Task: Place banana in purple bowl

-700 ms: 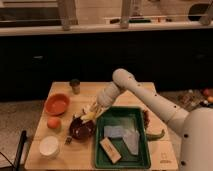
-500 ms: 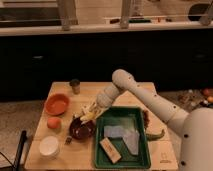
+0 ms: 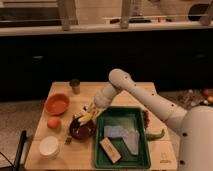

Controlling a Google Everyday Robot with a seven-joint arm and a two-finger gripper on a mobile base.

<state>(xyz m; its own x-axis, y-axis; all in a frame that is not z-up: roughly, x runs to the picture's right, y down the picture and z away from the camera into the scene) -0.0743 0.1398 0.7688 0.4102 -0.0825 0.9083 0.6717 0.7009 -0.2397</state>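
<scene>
The banana (image 3: 86,118) is small and yellow and hangs at the tip of my gripper (image 3: 89,113), just above the far rim of the purple bowl (image 3: 81,130). The bowl is dark maroon and sits on the wooden table left of the green tray. My white arm reaches in from the right and down to the left. The gripper seems to hold the banana, tilted down toward the bowl's inside.
A green tray (image 3: 125,155) holds a grey cloth and a tan block. An orange bowl (image 3: 56,104), a round orange fruit (image 3: 53,122), a white bowl (image 3: 49,146) and a small dark cup (image 3: 75,86) stand at the left. A green pepper (image 3: 155,135) lies right of the tray.
</scene>
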